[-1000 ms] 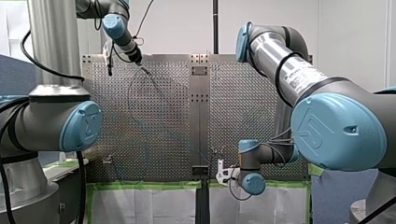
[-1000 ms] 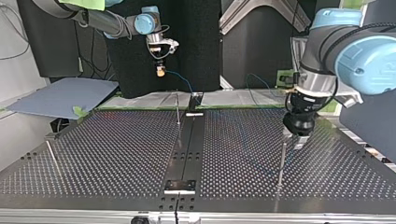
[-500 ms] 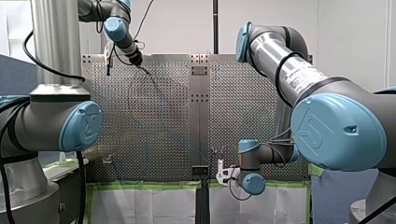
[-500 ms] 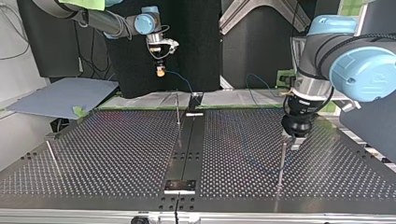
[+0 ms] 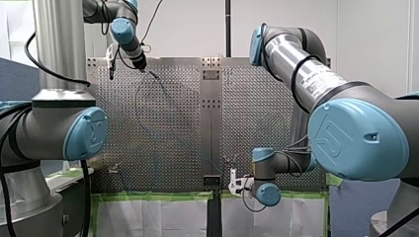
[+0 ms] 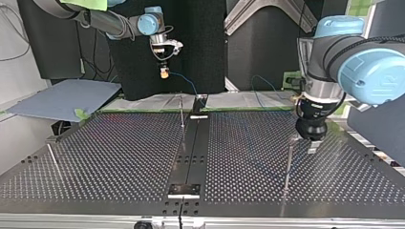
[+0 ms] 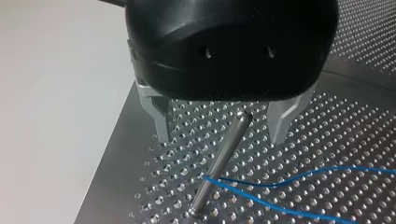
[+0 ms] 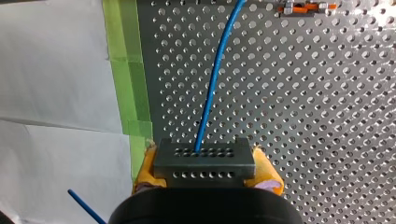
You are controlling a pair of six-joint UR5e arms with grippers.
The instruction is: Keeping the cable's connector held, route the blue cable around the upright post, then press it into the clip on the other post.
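Observation:
In the left wrist view my left gripper is open, its metal fingers astride the top of an upright steel post without touching it. The blue cable is looped around that post. In the top view the same gripper hangs by the post at the right. My right gripper is shut on the grey connector, yellow pads on both sides. The cable runs ahead from it. It is held above the table's far edge in the top view.
A thin post stands near the middle rail and another at the top view's left. A small orange and grey fitting sits on the plate ahead of my right gripper. Green tape lines the plate's edge.
My left gripper has shifted a little toward the top view's right, beside the post. My right gripper has held still with the connector.

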